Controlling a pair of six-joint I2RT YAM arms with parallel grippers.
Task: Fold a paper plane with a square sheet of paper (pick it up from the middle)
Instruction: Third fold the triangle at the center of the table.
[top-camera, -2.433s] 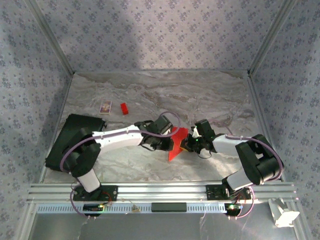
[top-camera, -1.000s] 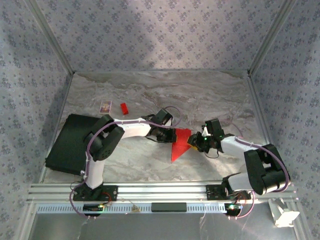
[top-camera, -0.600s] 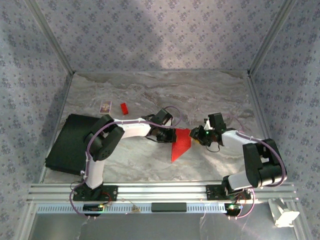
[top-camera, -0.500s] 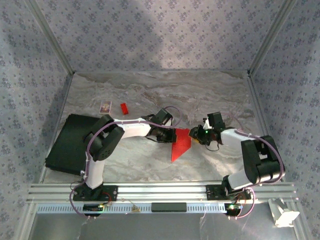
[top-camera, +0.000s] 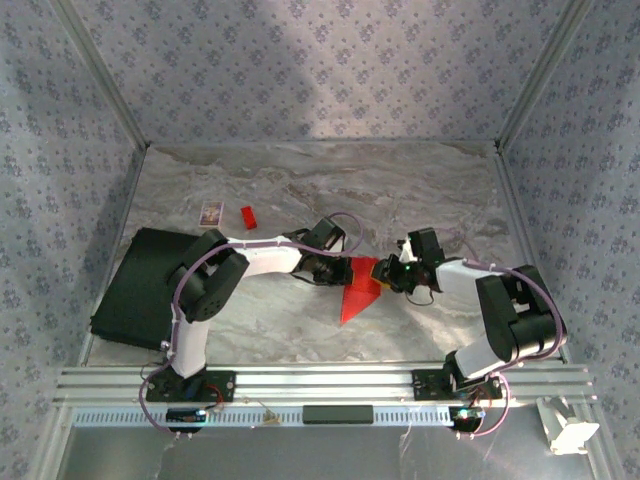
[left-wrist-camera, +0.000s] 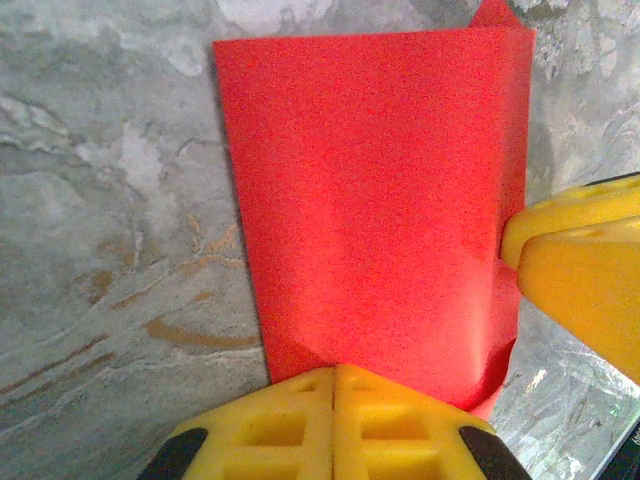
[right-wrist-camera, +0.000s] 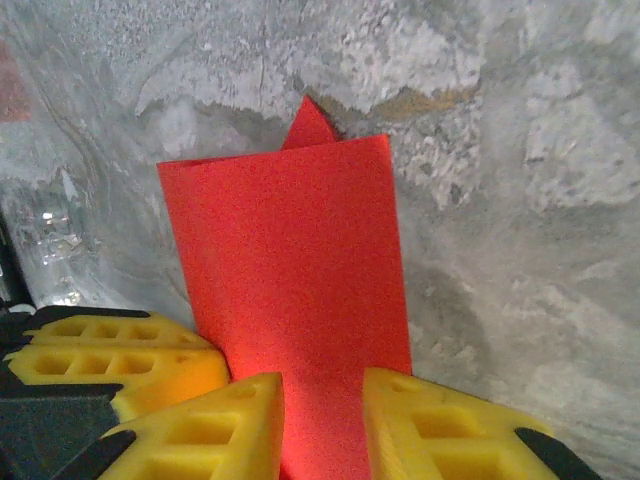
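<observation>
While the left pincer (left-wrist-camera: 335, 375) sits clenched, its two yellow fingers pressed flat together, the near edge of the red sheet of paper (left-wrist-camera: 370, 200) runs straight into them and is lost. It looks pinched there, though the bite itself is hidden. Over to the right pincer (right-wrist-camera: 322, 388): its fingers stand apart, a band of red shows in the gap, and nothing is squeezed. Whether the tips rest on the paper I can't tell.

From the left wrist, one right finger (left-wrist-camera: 580, 280) noses in at the sheet's right edge, touching or just beside it. From the right wrist, a left finger (right-wrist-camera: 110, 350) lies close along the paper's left side.

The sheet is folded, one flat panel facing up, and a small pointed tip peeks over its far edge. It lies mid-desk (top-camera: 300, 190) between the two arms, narrowing to a point toward the bases, with its upper part covered by both pincers from above.

Farther back left, well apart from the paper, a tiny red block (top-camera: 248, 216) sits beside a small card (top-camera: 211, 213) whose pattern is too small to read. A black slab (top-camera: 135, 285) lies at the left edge, partly under the left arm.
</observation>
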